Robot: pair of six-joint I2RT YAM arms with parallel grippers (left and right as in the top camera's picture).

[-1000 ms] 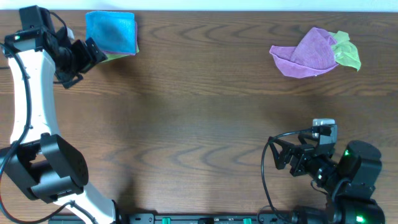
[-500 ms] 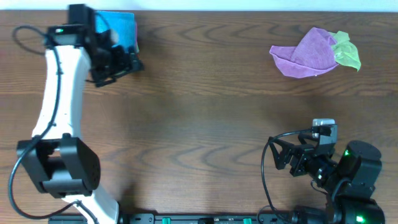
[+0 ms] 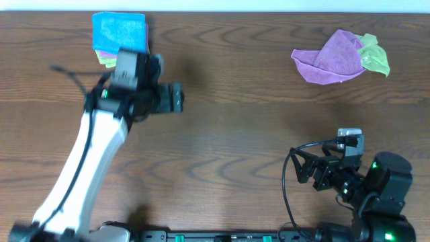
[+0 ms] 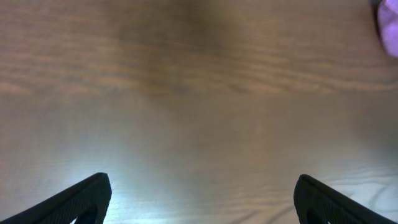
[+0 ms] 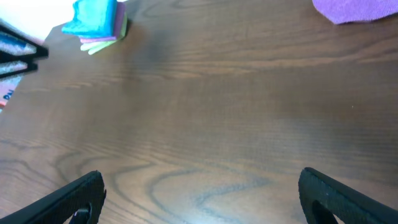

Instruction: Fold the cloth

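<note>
A: How are the left fingers (image 4: 87, 198) being held?
B: They are being held wide apart, one showing at each lower corner of the left wrist view. Nothing is being gripped or touched by them, and only bare counter (image 4: 199, 93) is being framed between them. In the overhead view they are being carried over open wood, left of centre in the upper half, just below and right of the folded stack (image 3: 119, 32).
A: And the right fingers (image 5: 336, 198)?
B: They are likewise being spread wide, with nothing being clasped between them. Overhead, they are being held at the lower right of the frame, well apart from every cloth.
A: Where is the cloth being seen?
B: The purple cloth (image 3: 332, 57) is being shown crumpled on the counter at the upper right of the overhead frame. It is being touched on its right side by a green cloth (image 3: 376, 59). A sliver of the purple one is also being caught at the upper right corner of each wrist view.
A: And the stack?
B: It is being shown at the upper left, blue on top, with green and pink edges beneath, and it is being touched by neither arm.
</note>
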